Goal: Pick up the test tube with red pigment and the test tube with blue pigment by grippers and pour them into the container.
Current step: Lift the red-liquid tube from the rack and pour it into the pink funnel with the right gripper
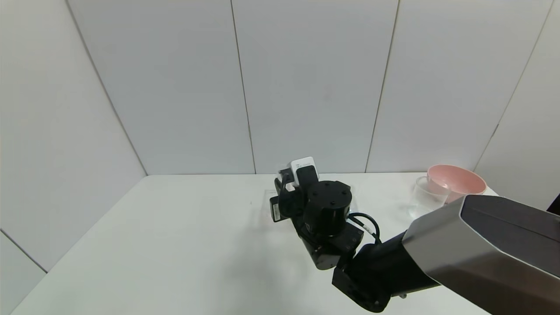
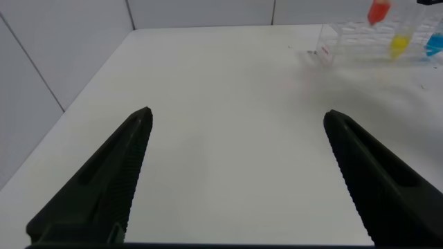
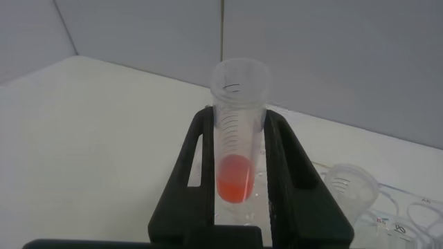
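My right gripper (image 3: 239, 119) is shut on the test tube with red pigment (image 3: 237, 162), holding it upright between both fingers. In the left wrist view the red tube (image 2: 378, 12) sits higher than the tubes beside it. The test tube with blue pigment (image 2: 435, 45) stands in the clear rack (image 2: 346, 41) next to a yellow one (image 2: 399, 45). The clear container (image 1: 426, 199) stands at the table's far right. In the head view my right wrist (image 1: 328, 210) hides the rack and tubes. My left gripper (image 2: 237, 113) is open and empty over bare table, well short of the rack.
A pink bowl (image 1: 455, 179) stands just behind the container at the far right corner. Another tube's open top (image 3: 349, 183) and rack holes (image 3: 415, 211) lie beside my right gripper. White walls enclose the table at the back and the left.
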